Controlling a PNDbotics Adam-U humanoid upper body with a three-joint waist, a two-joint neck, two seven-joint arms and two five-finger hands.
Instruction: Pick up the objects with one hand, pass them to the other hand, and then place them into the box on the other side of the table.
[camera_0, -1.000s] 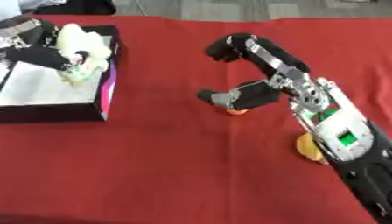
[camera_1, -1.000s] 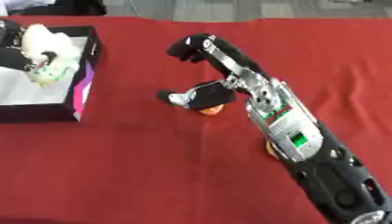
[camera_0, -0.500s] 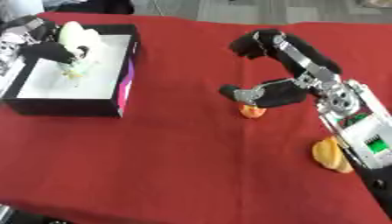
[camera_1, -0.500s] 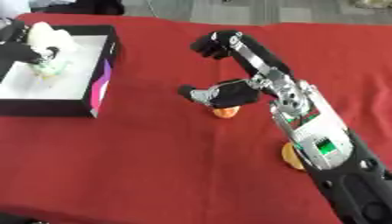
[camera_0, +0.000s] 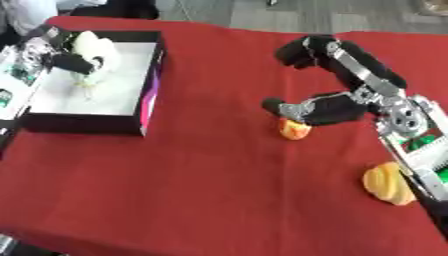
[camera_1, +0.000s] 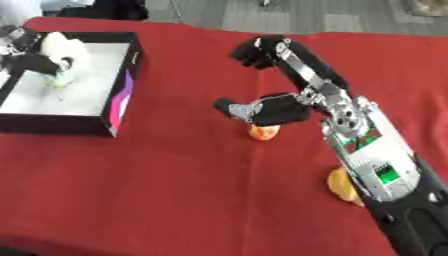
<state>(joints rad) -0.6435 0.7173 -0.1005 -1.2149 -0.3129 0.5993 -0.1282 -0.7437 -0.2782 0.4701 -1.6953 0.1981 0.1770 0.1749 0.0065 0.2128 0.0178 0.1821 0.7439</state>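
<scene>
Box (camera_0: 140, 107) sits on red cloth (camera_0: 201, 190); left hand (camera_0: 74, 62) pinches white object (camera_0: 92, 47), right hand (camera_0: 328, 107) relaxed.

Both views come from the robot's head, two eyes side by side, looking steeply down at the red table (camera_0: 201, 190). They share almost everything: the black box (camera_0: 96, 122) at left, the right arm (camera_1: 367, 160) coming in from lower right. The right eye's picture sits everything slightly further left.

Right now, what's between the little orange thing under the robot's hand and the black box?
Only bare red tablecloth lies between the small orange thing and the black box, seen in the left eye view.
</scene>
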